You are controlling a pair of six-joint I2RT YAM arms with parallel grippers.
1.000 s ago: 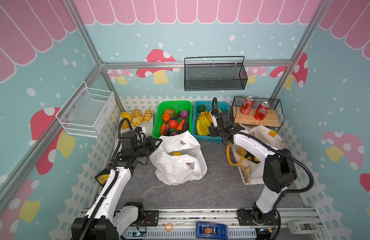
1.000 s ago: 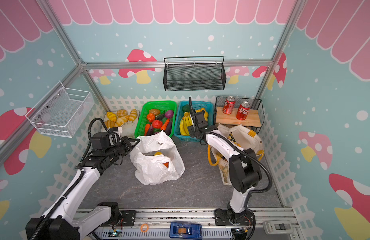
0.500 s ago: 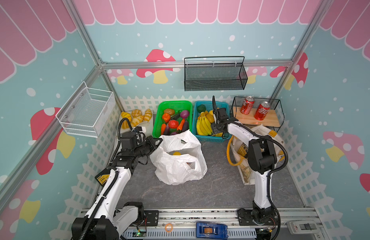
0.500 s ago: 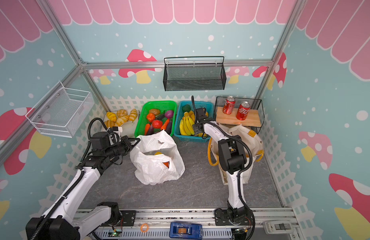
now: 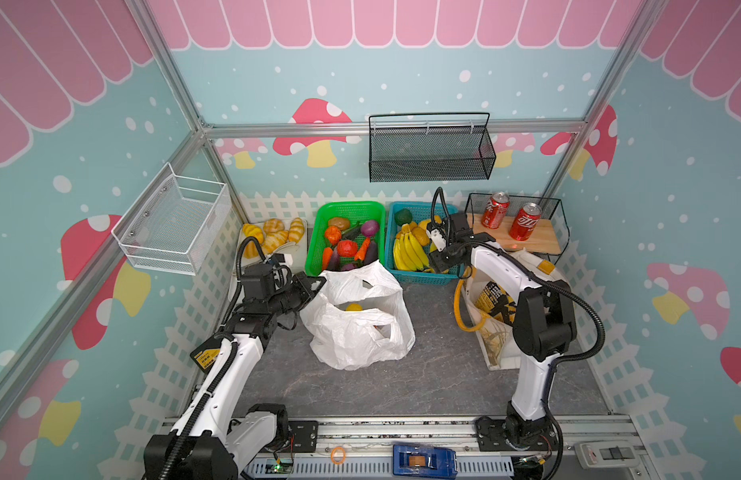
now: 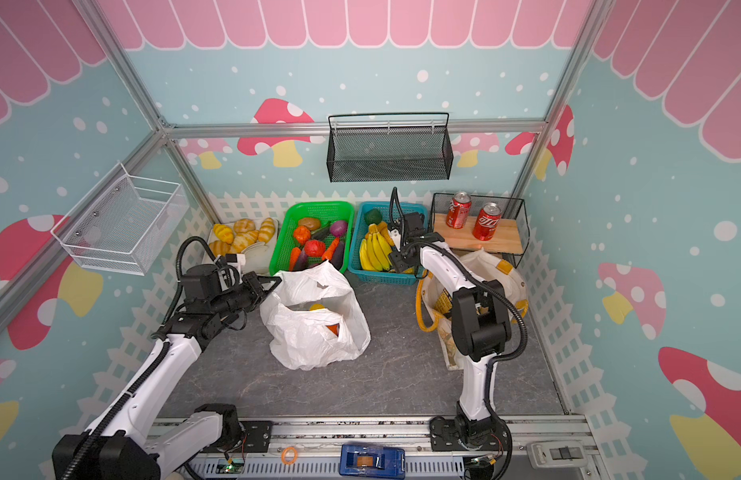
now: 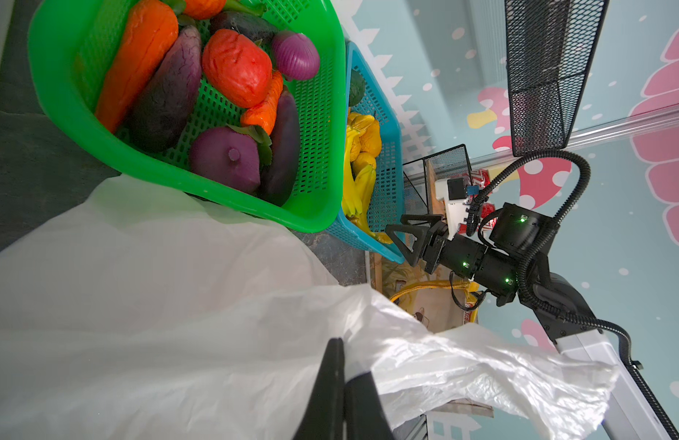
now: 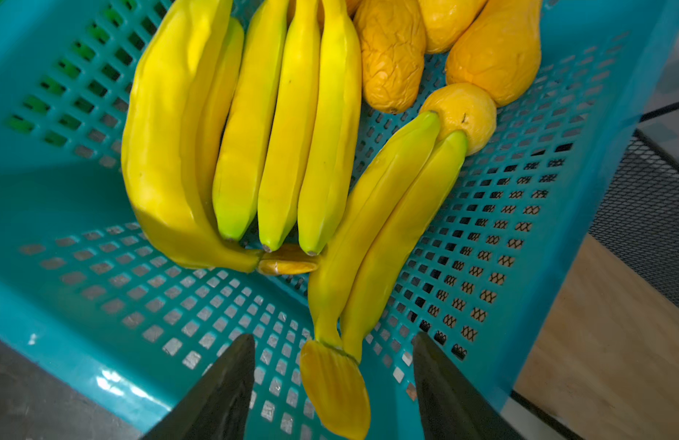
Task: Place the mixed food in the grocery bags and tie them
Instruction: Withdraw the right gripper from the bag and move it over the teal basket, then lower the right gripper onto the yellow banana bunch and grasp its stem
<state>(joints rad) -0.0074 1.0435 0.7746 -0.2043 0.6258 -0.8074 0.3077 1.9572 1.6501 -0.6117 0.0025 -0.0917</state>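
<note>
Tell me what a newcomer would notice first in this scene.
The crumpled white plastic bag sits mid-table, its rim pinched by the shut left gripper. At the back, the right gripper hangs open over yellow bananas in the teal basket, beside a green basket of bright vegetables.

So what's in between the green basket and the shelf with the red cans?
The blue basket sits between them, holding bananas, and the right arm reaches into it with open jaws. Both top views show this.
</note>
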